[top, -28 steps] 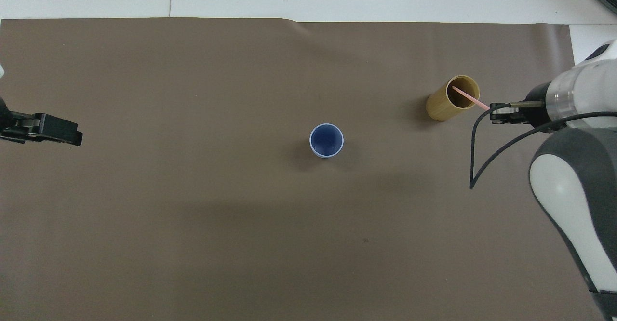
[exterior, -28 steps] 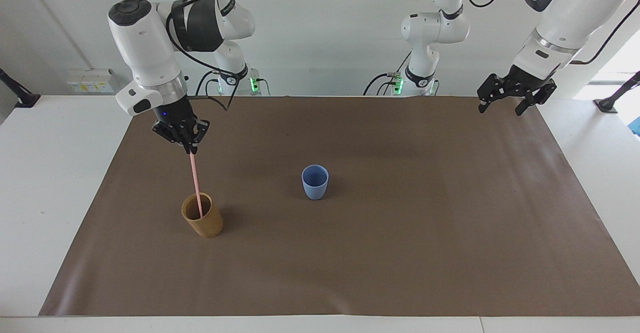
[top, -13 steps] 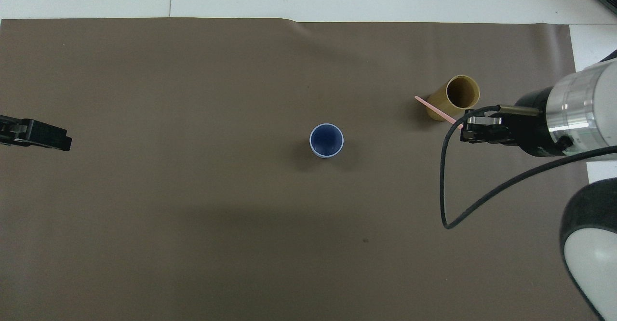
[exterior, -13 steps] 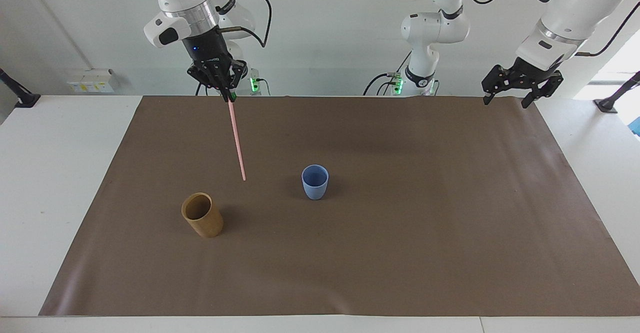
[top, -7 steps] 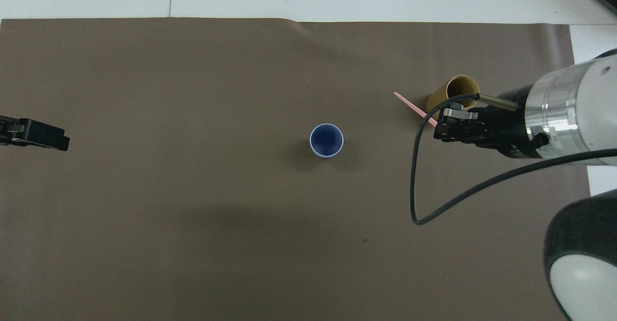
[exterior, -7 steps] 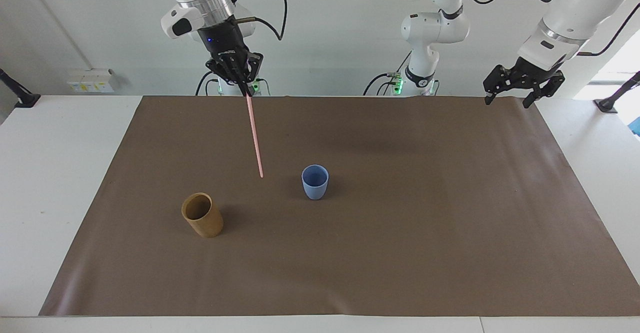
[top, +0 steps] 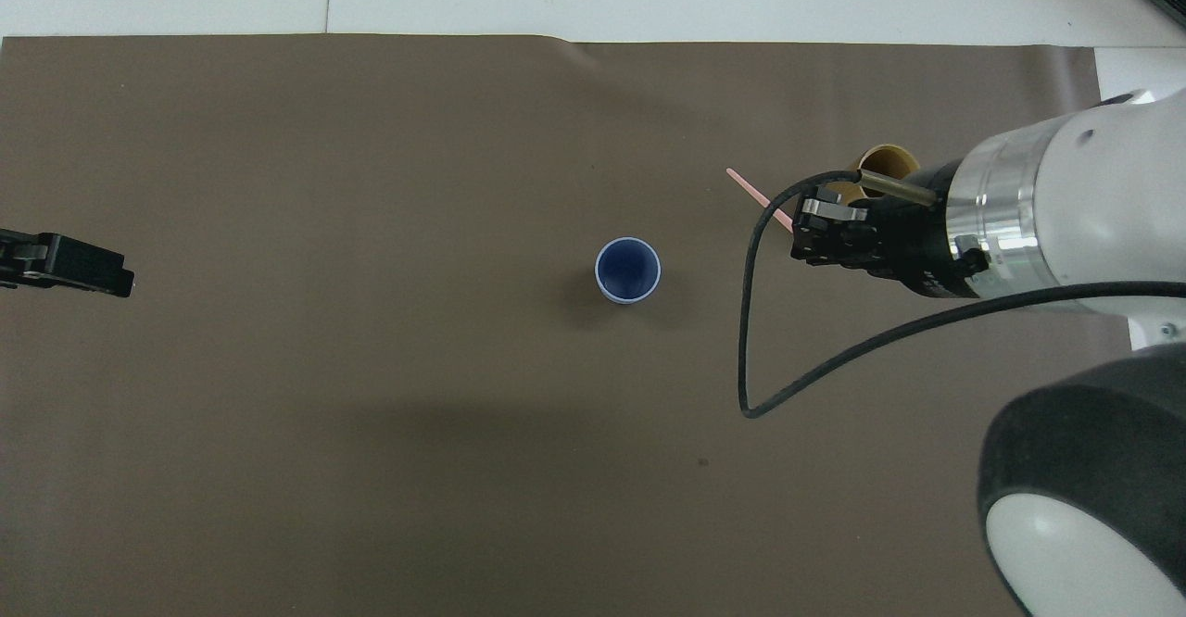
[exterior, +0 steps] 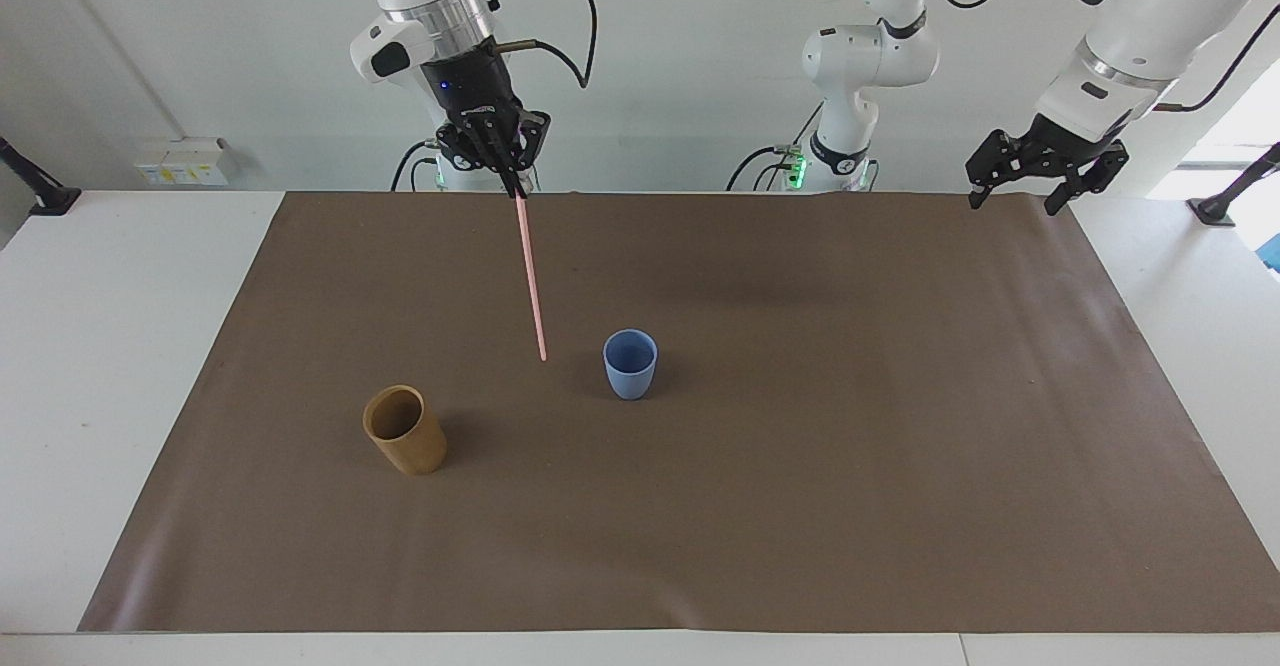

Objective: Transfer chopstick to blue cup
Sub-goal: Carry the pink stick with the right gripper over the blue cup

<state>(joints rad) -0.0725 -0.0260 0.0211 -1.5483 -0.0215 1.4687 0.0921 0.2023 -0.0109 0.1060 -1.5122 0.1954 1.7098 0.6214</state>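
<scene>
My right gripper hangs high over the mat, shut on the top end of the pale-pink chopstick. The stick hangs tilted in the air, its lower tip over the mat between the two cups. The blue cup stands upright mid-mat with nothing in it. At the left arm's end of the table, raised over the mat's corner nearest the robots, my left gripper waits open with nothing in it.
A tan-brown cylindrical cup stands empty toward the right arm's end, farther from the robots than the blue cup; my right arm partly covers it from overhead. The brown mat covers most of the white table.
My right gripper has lifted the chopstick out of the tan cup and carried it sideways toward the blue cup. The left arm has barely moved.
</scene>
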